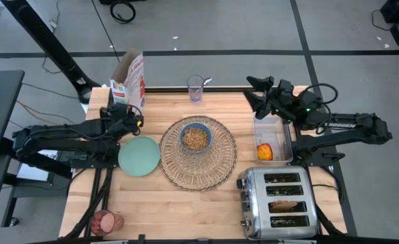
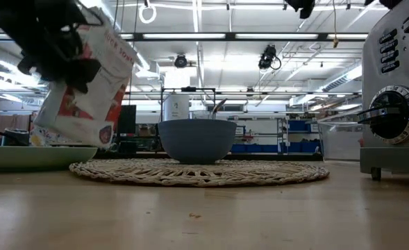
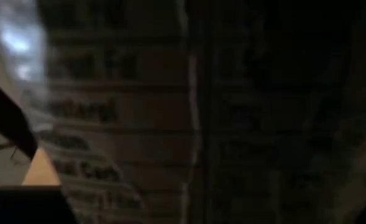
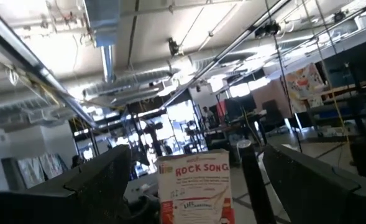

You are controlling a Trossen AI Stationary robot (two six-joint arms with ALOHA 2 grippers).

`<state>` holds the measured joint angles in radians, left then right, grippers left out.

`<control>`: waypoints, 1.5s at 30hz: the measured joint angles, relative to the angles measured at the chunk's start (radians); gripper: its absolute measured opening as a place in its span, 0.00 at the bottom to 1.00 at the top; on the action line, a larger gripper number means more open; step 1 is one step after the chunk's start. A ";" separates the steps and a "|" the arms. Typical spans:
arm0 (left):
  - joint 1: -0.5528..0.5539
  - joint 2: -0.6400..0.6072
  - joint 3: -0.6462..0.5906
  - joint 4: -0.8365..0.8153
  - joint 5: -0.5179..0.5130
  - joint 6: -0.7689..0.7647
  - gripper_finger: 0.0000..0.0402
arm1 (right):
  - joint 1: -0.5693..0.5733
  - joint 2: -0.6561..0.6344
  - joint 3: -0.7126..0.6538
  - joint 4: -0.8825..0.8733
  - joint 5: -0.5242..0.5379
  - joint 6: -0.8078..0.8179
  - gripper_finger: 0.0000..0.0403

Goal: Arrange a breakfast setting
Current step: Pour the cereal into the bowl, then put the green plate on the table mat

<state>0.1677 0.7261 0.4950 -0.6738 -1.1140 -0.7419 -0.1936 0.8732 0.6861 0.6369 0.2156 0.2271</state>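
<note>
The left gripper (image 1: pixel 121 112) clasps a tilted cereal box (image 1: pixel 129 80) at the table's ten o'clock, above the mint-green plate (image 1: pixel 139 156). At centre, the small blue bowl (image 1: pixel 196 137), filled with cereal, sits on the round woven wicker placemat (image 1: pixel 199 152), with a glass (image 1: pixel 196 89) holding a spoon at twelve o'clock. The right gripper (image 1: pixel 257 90) hangs spread wide at one o'clock over a clear tray (image 1: pixel 272 138) holding the red-yellow apple (image 1: pixel 264 152), the toaster (image 1: pixel 278 202) at five o'clock.

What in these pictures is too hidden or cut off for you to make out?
- Left gripper: its fingers are lost behind the cereal box in the high view; the left wrist view is filled by dark print.
- Blue bowl: low view hides its contents behind the wall.
- Toaster: cut off by the low view's right edge.
- Right gripper: small, dark in the high view.
</note>
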 joint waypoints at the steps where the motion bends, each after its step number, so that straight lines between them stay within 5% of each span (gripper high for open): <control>1: 0.000 0.000 -0.024 0.015 -0.001 -0.007 0.35 | 0.014 0.020 0.013 -0.002 0.006 -0.014 0.91; 13: 0.154 -0.001 -0.179 0.186 0.014 -0.007 0.36 | 0.093 0.306 0.220 -0.005 0.002 -0.062 0.91; 21: 0.312 -0.002 -0.160 0.181 0.321 0.072 0.54 | 0.107 0.414 0.279 -0.008 -0.054 0.021 0.91; 28: 0.403 -0.001 -0.051 -0.052 0.615 0.028 0.70 | 0.107 0.432 0.291 -0.005 -0.063 0.040 0.91; 37: 0.403 0.000 0.076 -0.344 0.786 -0.183 0.72 | 0.106 0.431 0.291 -0.015 -0.100 0.044 0.91; 45: 0.391 0.000 0.089 -0.358 0.974 -0.259 0.72 | 0.105 0.421 0.291 -0.062 -0.134 0.047 0.91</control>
<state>0.5582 0.7265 0.5838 -1.0322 -0.1396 -1.0007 -0.0891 1.2939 0.9771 0.5753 0.0811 0.2740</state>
